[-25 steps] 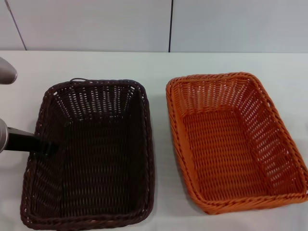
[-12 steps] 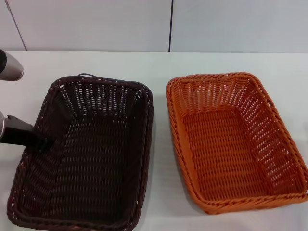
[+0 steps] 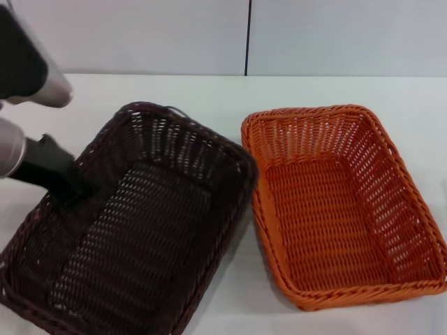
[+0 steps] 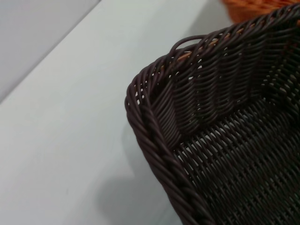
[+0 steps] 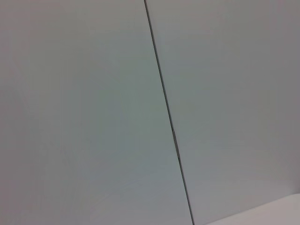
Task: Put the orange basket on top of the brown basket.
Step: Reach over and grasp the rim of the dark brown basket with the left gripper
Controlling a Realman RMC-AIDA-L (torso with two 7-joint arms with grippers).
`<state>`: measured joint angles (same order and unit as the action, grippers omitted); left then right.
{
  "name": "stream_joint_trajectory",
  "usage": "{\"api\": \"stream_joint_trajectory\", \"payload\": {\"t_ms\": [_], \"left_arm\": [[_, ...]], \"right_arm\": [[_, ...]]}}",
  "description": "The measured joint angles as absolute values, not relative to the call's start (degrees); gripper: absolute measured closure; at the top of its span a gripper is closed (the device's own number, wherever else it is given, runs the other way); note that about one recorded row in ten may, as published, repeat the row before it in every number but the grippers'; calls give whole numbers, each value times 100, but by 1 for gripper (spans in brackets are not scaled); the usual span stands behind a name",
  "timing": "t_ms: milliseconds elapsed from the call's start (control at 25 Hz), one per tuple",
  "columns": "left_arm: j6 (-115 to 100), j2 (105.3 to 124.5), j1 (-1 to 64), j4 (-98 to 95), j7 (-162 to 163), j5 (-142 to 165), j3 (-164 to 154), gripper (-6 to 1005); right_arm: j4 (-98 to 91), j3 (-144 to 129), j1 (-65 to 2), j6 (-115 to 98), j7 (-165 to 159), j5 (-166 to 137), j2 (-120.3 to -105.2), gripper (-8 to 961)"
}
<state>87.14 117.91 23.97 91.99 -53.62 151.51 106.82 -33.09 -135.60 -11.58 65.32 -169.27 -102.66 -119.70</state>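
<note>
The brown basket [image 3: 140,230] is at the left of the head view, turned askew and tilted, and its far right corner reaches the left rim of the orange basket [image 3: 335,202]. My left gripper [image 3: 75,192] is shut on the brown basket's left rim and holds that side up. The left wrist view shows the brown basket's corner [image 4: 225,140] above the table with a shadow under it, and a bit of the orange basket [image 4: 253,7]. The orange basket rests flat on the table at the right, empty. My right gripper is out of view.
Both baskets are on a white table [image 3: 230,91] that ends at a pale panelled wall [image 3: 140,35] behind. The right wrist view shows that wall [image 5: 93,93] and a bit of the table. Bare table lies behind the baskets and in the narrow strip between them.
My left arm has risen and swung in, taking the brown basket with it. The basket has lifted, turned clockwise and moved toward the orange basket, which has not moved.
</note>
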Motion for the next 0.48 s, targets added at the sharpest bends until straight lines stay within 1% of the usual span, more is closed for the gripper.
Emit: {"api": "stream_joint_trajectory", "payload": {"t_ms": [40,80,120,200,240,280,360,480], "left_arm": [[8714,11791,2397,9199,-5362,15151,10682,762],[8744,11785,2666,8974,-5746,15144,10741,762],[8735,11784,2788,8855,-5912,15141,10745,763],[8693,11787,2987,8659,-6152,15135,10751,763],[8693,11787,2987,8659,-6152,15135,10751,764],[8581,11800,3290,8342,-6413,15101,10749,765],[8516,11804,3416,8189,-6506,15054,10734,766],[8203,11816,3867,7561,-6895,14785,10560,772]], "right_arm": [[-3312,-13560,-1154,6532,-16927,-10266,-11970,172],[-3316,-13560,-1149,6532,-16927,-10266,-11970,172],[-3320,-13563,-1144,6532,-16927,-10266,-11971,173],[-3324,-13567,-1133,6532,-16927,-10261,-11970,173],[-3324,-13567,-1133,6532,-16927,-10261,-11970,174],[-3325,-13568,-1128,6532,-16927,-10257,-11971,174],[-3325,-13568,-1118,6532,-16927,-10251,-11970,175],[-3324,-13568,-1087,6544,-16927,-10248,-11970,176]]}}
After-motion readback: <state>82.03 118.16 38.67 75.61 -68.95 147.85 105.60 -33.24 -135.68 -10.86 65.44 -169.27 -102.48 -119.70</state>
